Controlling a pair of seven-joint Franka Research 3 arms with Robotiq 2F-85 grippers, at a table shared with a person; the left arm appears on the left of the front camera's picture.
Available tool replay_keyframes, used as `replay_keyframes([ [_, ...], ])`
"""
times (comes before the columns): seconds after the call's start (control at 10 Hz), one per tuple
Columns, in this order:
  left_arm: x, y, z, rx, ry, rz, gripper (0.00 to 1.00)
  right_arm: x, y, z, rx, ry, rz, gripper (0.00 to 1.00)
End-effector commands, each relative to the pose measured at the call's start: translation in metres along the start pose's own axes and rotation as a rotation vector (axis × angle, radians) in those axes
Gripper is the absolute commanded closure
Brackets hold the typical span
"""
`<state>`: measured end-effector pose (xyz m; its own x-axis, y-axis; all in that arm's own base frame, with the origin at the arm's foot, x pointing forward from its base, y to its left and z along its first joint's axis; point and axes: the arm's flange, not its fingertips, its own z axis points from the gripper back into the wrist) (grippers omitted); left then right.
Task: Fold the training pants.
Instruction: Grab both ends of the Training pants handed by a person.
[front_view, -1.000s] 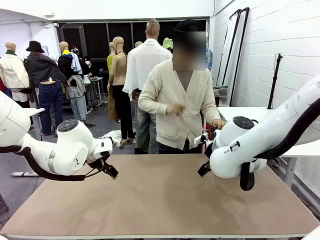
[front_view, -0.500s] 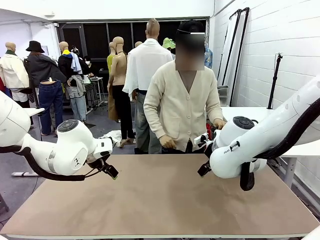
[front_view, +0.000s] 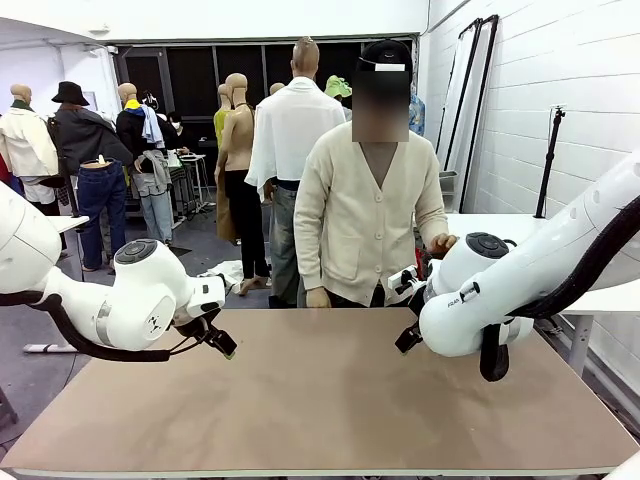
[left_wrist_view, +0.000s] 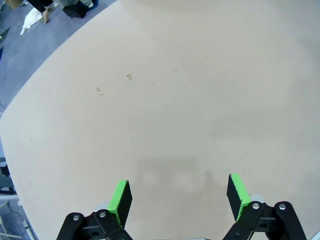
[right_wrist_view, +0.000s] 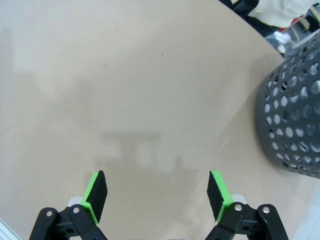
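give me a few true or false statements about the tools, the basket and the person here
1. The left tool is shut on cloth. False: it is open above the table and holds nothing.
2. The right tool is open. True.
3. A dark perforated basket stands on the table near the right tool. True.
4. The person sits at the far side. False: the person stands there.

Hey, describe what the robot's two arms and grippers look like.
The left arm and right arm are glossy white and rounded, with dark round joint caps and a thick black cable running alongside each. The left gripper and right gripper are black, each with two bright green pads.
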<state>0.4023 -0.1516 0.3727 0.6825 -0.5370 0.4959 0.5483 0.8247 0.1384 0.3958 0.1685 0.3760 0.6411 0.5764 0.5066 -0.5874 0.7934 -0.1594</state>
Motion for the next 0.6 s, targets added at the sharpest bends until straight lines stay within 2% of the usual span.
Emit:
replay_keyframes([
  [0.0,0.009,0.003,0.024,0.009,0.016,0.008,0.00,0.014,-0.008,0.024,0.024,0.001,-0.003,0.00],
  [0.5,0.045,0.001,0.095,-0.007,0.087,-0.028,0.00,0.045,-0.022,0.089,0.051,0.005,0.055,0.00],
])
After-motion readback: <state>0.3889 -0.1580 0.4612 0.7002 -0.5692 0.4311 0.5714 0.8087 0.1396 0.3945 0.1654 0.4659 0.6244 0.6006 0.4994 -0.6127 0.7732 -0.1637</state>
